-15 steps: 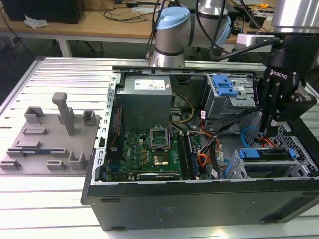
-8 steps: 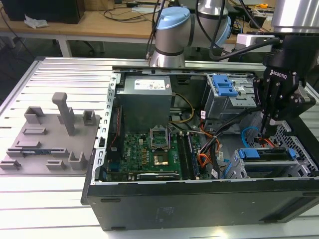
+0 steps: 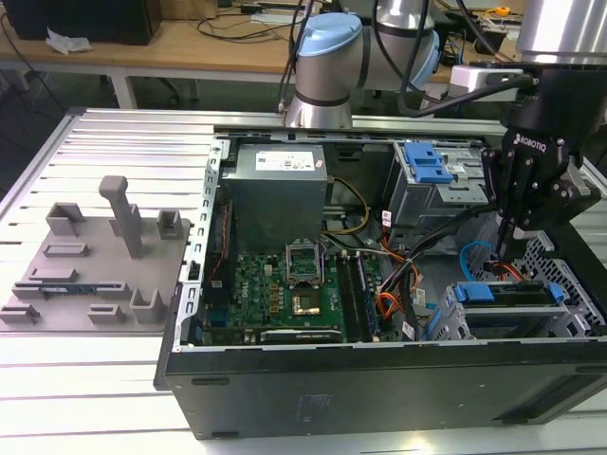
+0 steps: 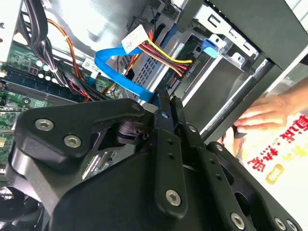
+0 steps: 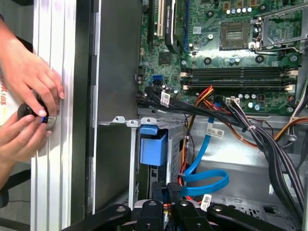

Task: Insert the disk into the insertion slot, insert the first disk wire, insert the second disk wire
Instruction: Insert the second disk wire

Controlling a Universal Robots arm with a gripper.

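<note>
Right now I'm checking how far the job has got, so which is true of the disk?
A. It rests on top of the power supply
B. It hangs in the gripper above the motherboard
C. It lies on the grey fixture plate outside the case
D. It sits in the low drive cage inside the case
D: in the exterior view the disk with its blue carrier sits in the insertion slot, and the gripper hangs just above it.

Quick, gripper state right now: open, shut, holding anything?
Gripper: nearly shut, fingers slightly apart beside the blue cable; whether it grips anything cannot be told.
</note>
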